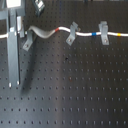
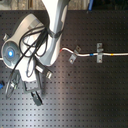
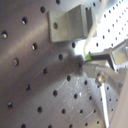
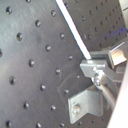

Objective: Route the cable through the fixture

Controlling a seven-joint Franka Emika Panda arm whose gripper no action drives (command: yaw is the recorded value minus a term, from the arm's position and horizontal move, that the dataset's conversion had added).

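The cable (image 1: pixel 50 31) is clamped in the gripper (image 1: pixel 19 30), beside a grey clip (image 1: pixel 27 43); onward it is threaded through the fixture (image 1: pixel 73 32) and a second clip (image 1: pixel 104 33).

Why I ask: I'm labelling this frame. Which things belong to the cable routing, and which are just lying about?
In the job:
cable
slanted clip nearest the fingers
fingers, gripping the cable

Not in hand now:
middle clip
end clip at the first exterior view's right
perforated board

White cable (image 1: pixel 86 33) banded red, blue, yellow; grey fixture (image 1: pixel 73 32); black board (image 1: pixel 75 85).
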